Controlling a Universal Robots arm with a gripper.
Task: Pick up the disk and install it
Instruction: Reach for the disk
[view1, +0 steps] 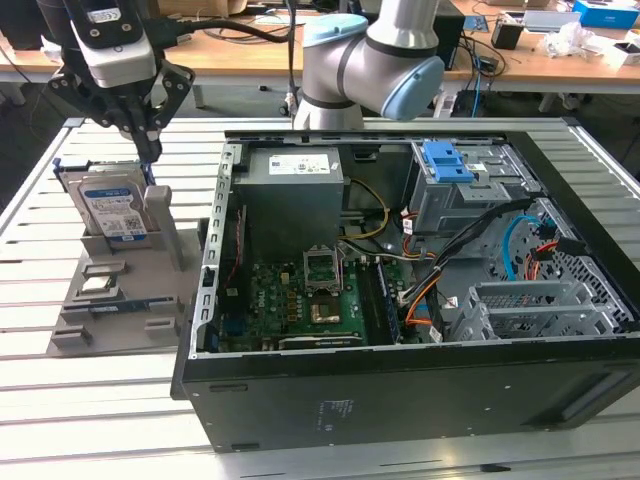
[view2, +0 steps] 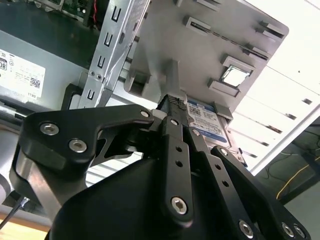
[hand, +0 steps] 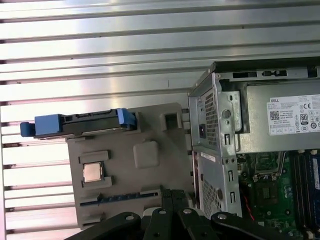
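The disk (view1: 112, 205) stands upright on its edge in a slot of a grey holder (view1: 125, 310) at the exterior view's left; its blue-and-white label faces forward and blue rails run along its sides. My gripper (view1: 148, 150) hangs just above the disk's upper corner on the case side, fingers together and holding nothing. In the second wrist view the fingertips (view2: 172, 101) sit close over the disk's label (view2: 207, 122). In the first wrist view the disk (hand: 90, 123) appears edge-on between its blue rails, apart from the gripper (hand: 172, 194).
The open computer case (view1: 205, 270) lies beside the holder, with a grey power-supply box (view1: 295, 175), motherboard (view1: 310, 300), cables and a drive bay holding a blue caddy (view1: 447, 160). A processor chip (view1: 97, 283) rests on the holder. The slatted metal table (view1: 60, 400) surrounds everything.
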